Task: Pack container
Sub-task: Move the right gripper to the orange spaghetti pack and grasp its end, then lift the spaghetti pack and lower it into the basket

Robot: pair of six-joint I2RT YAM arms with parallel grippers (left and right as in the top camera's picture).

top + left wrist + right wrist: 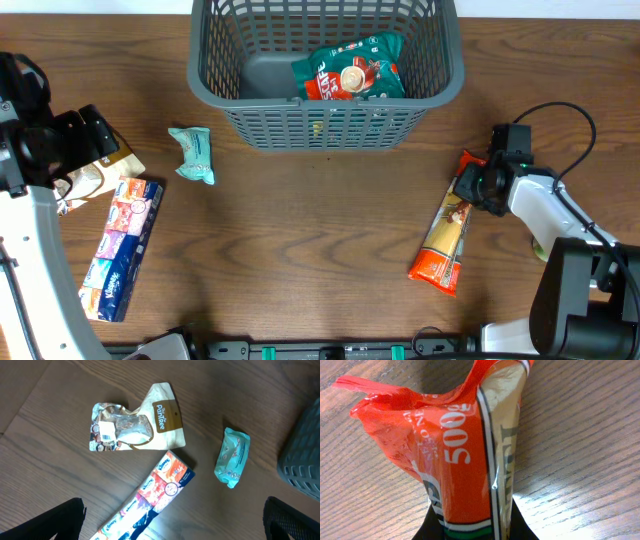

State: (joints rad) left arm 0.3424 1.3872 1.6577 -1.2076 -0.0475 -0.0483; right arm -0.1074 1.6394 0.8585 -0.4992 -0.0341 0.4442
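The container (330, 128) stood at the far middle of the tabletop (300, 250), holding a single green-and-red packet (350, 70) towards its right side. The right gripper (480, 183) pinched the crumpled top end of the long orange pasta packet (465, 460), the rest of which lay flat. Held only by that loose film, it could slip free, or swing and catch the thick rim when lifted. The left gripper (92, 135) hung with fingers (65, 520) spread above a brown pouch (137, 422) and a tissue pack (150, 500).

White left arm (35, 250), white right arm (537, 196), black joints, looping black cable (594, 130)
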